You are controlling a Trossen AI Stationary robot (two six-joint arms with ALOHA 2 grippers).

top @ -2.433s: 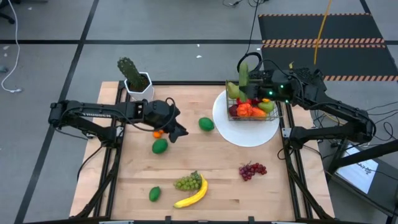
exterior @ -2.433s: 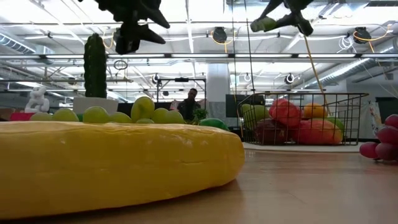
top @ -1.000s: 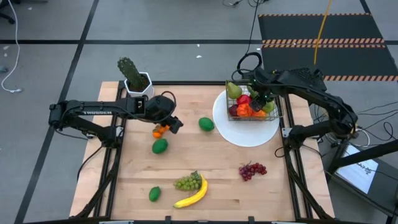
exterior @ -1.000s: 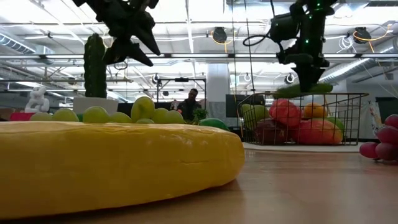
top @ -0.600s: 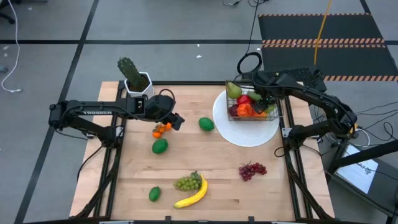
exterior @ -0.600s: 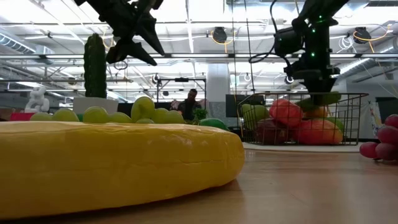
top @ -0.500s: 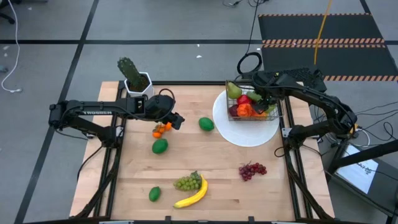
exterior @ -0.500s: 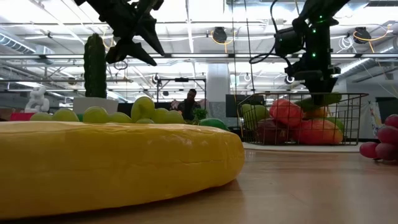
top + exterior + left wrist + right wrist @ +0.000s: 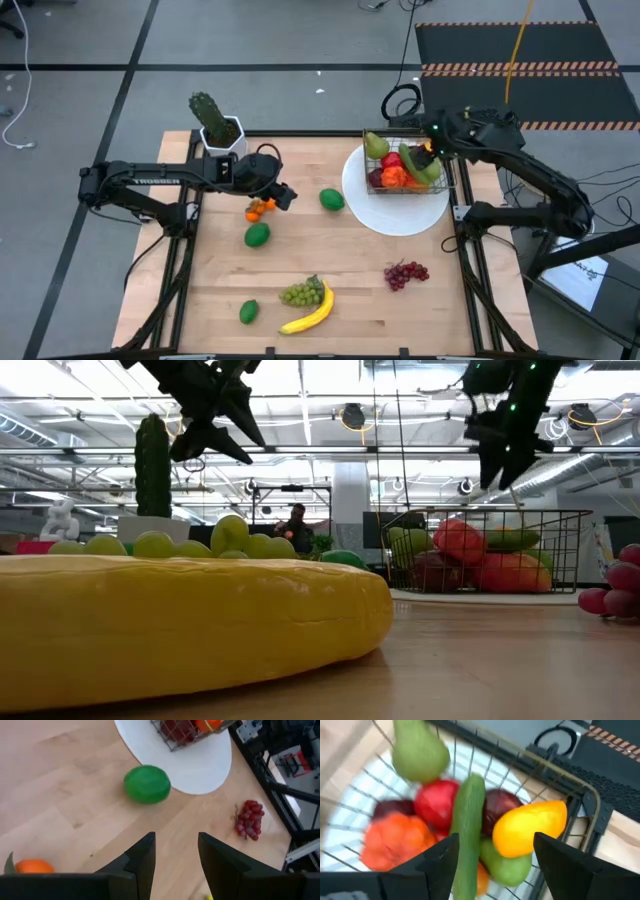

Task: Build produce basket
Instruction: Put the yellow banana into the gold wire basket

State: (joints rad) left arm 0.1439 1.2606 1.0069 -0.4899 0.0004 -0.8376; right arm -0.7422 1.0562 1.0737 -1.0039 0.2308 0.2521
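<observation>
The wire basket (image 9: 405, 172) stands on a white plate (image 9: 395, 210) at the table's far right. It holds a pear (image 9: 417, 752), red apples (image 9: 436, 802), a yellow mango (image 9: 530, 827) and a cucumber (image 9: 469, 825) lying across the top of the pile. My right gripper (image 9: 497, 865) hangs open above the basket's far right corner (image 9: 437, 150), touching nothing. My left gripper (image 9: 283, 195) hovers open above the table's middle left, beside a small orange (image 9: 258, 209), with nothing between its fingers (image 9: 142, 857).
Loose on the table lie a lime (image 9: 331, 199) near the plate, another lime (image 9: 257, 235), a third (image 9: 248, 312), green grapes (image 9: 302, 293) with a banana (image 9: 310, 315) at the near edge, and purple grapes (image 9: 405, 273). A potted cactus (image 9: 215, 125) stands far left.
My right gripper lowered the cucumber onto the produce in the basket, opened and let it go, then rose and drew back toward the far right corner. The cucumber now lies across the pile.
</observation>
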